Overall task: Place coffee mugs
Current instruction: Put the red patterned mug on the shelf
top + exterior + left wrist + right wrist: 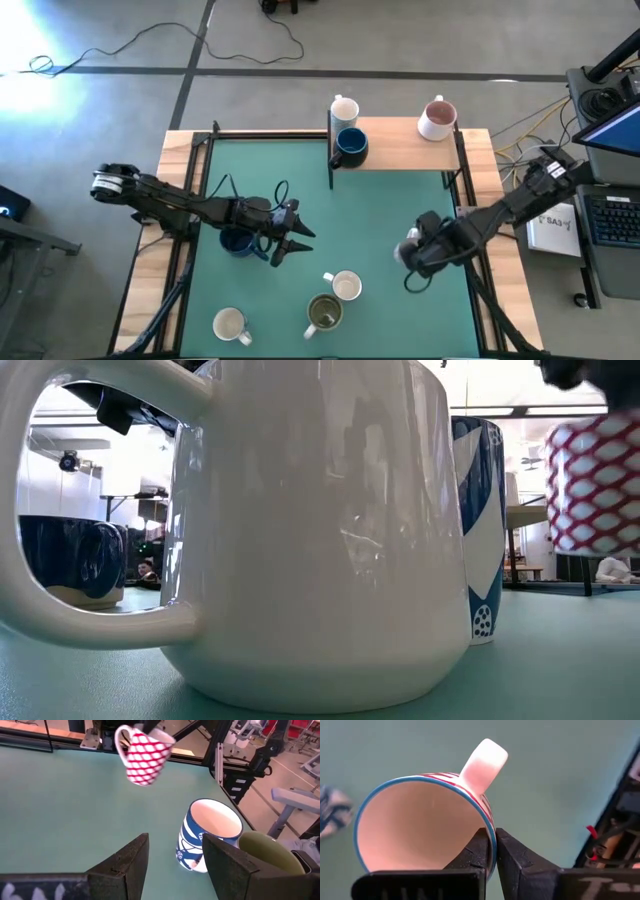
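Observation:
My right gripper point(409, 254) is over the right half of the green mat, shut on a white mug with a red lattice pattern and blue rim point(145, 757), which also shows in the low view point(595, 485). My left gripper point(293, 247) is open over the mat's middle and touches nothing. A dark navy mug point(237, 243) stands beneath its arm. A blue-and-white mug point(345, 287), an olive green mug point(323, 313) and a white mug point(231, 325) stand on their bases near the near edge. A white mug point(344, 108), a navy mug point(350, 147) and a pink-lined mug point(437, 118) stand on the wooden shelf. My right gripper pinches the lattice mug's rim point(491, 837) just beside the handle point(482, 760), one finger inside the mug and one outside. The fingers come slanting down from the table's right side. The mug is lifted clear of the mat and tipped, its mouth facing back along the fingers.
The wooden shelf point(400, 160) spans the mat's far right part, with a dark upright post point(331, 150) at its left end. Dark rails run along both sides of the mat. Open mat lies between the two grippers and at the far left.

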{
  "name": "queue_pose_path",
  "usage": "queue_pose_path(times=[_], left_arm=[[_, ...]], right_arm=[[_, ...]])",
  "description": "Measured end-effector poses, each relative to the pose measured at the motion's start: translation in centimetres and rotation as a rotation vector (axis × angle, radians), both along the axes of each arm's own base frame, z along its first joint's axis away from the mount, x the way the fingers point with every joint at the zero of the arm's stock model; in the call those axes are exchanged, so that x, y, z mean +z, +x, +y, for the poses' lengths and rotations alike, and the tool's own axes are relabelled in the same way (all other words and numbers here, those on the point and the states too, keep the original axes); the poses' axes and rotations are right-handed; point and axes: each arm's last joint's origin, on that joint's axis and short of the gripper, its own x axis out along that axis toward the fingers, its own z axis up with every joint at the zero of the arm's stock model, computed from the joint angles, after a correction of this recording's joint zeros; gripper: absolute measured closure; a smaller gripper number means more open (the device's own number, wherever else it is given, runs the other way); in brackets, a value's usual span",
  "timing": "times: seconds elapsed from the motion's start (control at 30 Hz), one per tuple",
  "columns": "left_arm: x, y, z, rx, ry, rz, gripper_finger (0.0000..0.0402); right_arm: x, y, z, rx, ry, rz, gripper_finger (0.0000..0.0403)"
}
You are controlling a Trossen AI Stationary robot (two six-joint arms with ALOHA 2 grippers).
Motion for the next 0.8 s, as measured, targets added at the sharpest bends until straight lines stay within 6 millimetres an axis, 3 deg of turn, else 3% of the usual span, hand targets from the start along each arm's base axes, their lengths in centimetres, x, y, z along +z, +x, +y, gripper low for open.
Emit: queue_pose_path(times=[0.33, 0.6, 0.8], left_arm=[[0.0, 0.0, 0.0, 0.011, -0.032, 0.008, 0.0233], [0.0, 0.0, 0.0, 0.009, -0.027, 0.007, 0.0233], [0.0, 0.0, 0.0, 0.008, -0.025, 0.006, 0.0233]], right_arm=[[-2.8, -2.6, -4.2, -0.277, -0.008, 0.041, 0.0390], [-4.7, -4.8, -6.1, -0.316, 0.030, 0.074, 0.0390], [-4.8, -5.2, -6.3, -0.218, 0.026, 0.069, 0.0384]])
